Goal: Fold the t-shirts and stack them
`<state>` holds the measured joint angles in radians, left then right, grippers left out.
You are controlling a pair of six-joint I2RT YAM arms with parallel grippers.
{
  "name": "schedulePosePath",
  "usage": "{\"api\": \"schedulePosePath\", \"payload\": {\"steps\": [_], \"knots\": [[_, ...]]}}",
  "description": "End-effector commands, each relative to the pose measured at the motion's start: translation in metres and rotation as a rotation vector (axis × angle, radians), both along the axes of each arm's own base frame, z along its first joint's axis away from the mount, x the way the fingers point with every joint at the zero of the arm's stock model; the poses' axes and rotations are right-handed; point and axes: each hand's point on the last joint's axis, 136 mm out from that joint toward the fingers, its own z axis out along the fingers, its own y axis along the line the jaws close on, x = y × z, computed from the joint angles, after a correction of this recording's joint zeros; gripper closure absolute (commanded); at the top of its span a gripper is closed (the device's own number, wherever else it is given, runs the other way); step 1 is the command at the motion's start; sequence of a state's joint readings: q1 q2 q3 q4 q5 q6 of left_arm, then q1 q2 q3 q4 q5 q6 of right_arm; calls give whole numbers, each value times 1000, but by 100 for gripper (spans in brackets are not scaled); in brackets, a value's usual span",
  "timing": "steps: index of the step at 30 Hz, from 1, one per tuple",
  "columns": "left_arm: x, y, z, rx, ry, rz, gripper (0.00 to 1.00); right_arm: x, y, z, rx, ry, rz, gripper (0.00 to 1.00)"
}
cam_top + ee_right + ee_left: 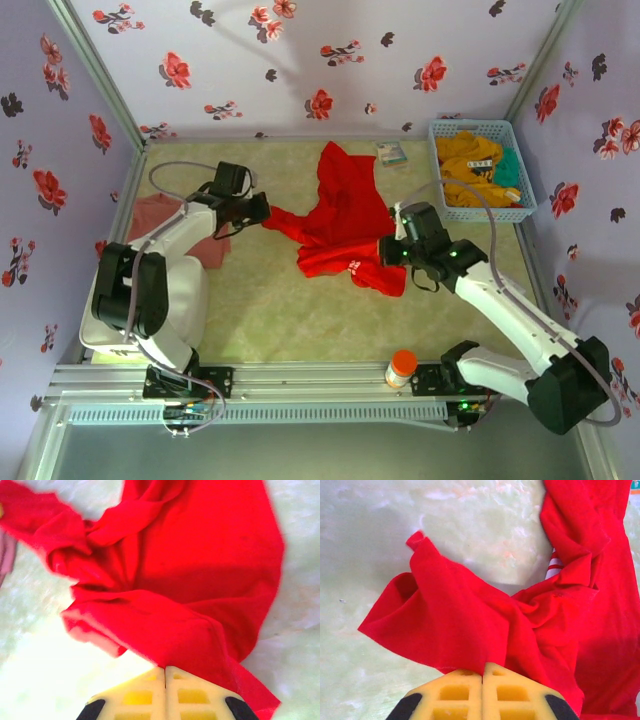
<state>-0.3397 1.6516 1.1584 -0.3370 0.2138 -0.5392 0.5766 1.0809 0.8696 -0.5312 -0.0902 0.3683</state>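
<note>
From above, the red t-shirt (340, 210) lies bunched mid-table, the left gripper (262, 212) clamped on its 9 o'clock edge, the right gripper (385, 250) on its 4 o'clock hem. Left wrist: pressed-together pads (455, 692) bite a thin fold that could slip under tension. Right wrist: pads (135, 697) pinch what look like several layers, risking a twisted spread.

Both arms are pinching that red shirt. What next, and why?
Probably pull the arms apart: the left fingers and right fingers are shut on the red t-shirt, which lies bunched on the table, so spreading comes before folding.
</note>
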Motion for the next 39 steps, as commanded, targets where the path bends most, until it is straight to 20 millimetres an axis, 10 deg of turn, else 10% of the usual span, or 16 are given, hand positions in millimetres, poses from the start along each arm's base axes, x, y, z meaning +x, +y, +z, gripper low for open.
{"api": "schedulePosePath", "payload": {"steps": [1, 15, 21, 31, 39], "knots": [[-1, 17, -1, 49, 18, 10, 100, -37, 43, 17, 15, 8, 257, 100], [33, 43, 1, 83, 22, 39, 100, -148, 110, -63, -242, 221, 635, 100], [33, 47, 4, 87, 18, 42, 100, -119, 107, -47, -149, 117, 471, 32], [7, 52, 7, 81, 33, 57, 100, -30, 11, -48, -158, 145, -131, 34], [-24, 70, 5, 140, 61, 84, 100, -26, -56, -97, -170, 325, -439, 45]]}}
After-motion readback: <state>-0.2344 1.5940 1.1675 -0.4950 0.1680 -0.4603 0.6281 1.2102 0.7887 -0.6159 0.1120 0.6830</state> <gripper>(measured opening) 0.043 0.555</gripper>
